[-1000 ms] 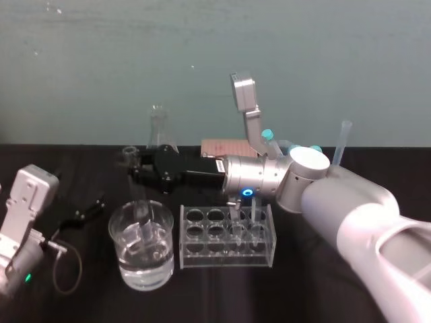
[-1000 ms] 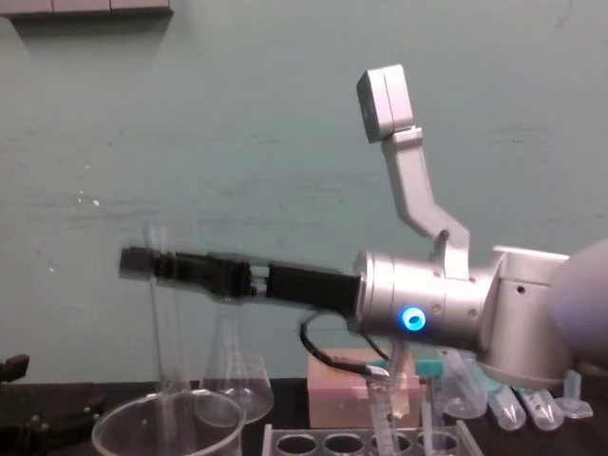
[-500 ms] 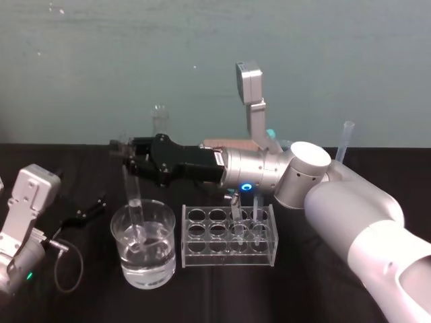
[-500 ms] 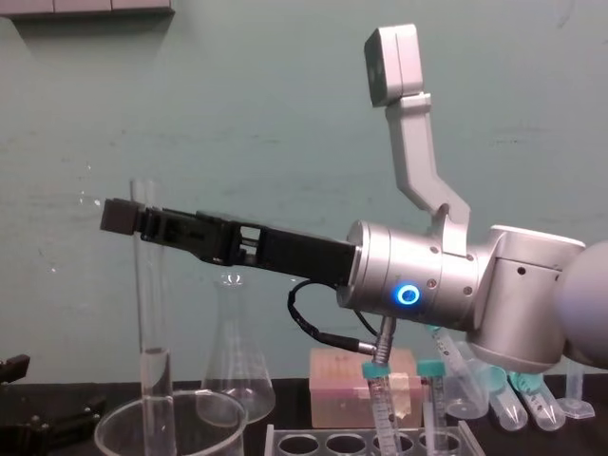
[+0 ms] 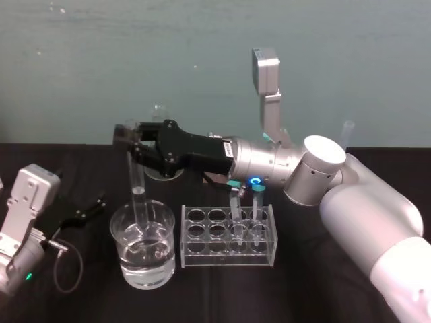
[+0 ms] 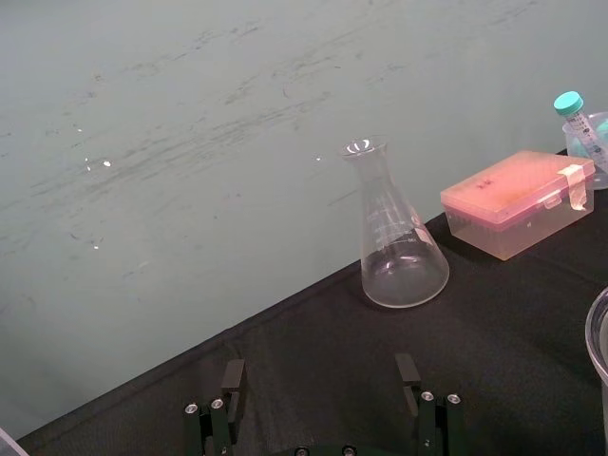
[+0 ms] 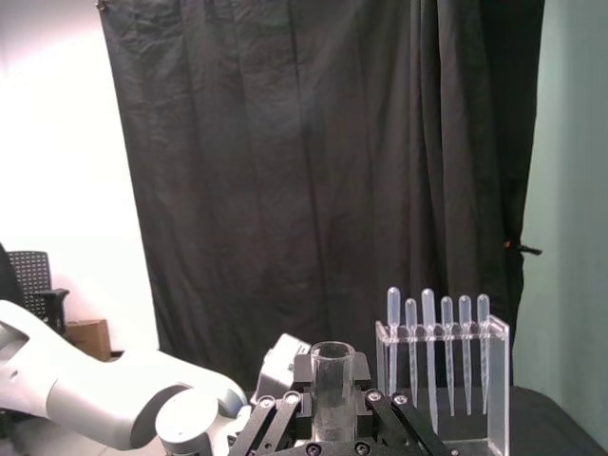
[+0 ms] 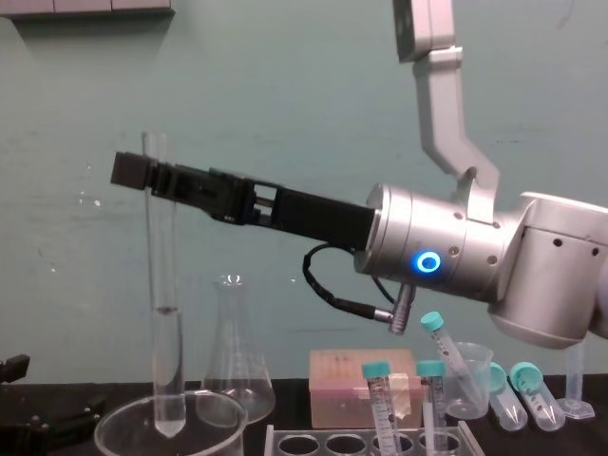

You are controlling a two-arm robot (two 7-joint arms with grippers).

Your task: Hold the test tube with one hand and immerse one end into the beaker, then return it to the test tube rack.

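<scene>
Two arms in frame, one working. Right end effector [image 5: 129, 138] is clamped on the test tube [image 8: 163, 285] near its open top, holding it upright so the round bottom hangs inside the beaker [image 5: 161, 262], below the rim; contact with the water, cannot tell. The high grip keeps the end effector clear of the glass rim. Test tube rack [image 5: 222, 256] sits just beside the beaker; left-hand holes look free, capped tubes [image 8: 380, 399] stand on the right. Tip likely must clear the rim before crossing. Flask [image 8: 233, 361] stands behind. Left end effector [image 5: 91, 207] is held open above the tabletop [image 5: 303, 289], apart.
</scene>
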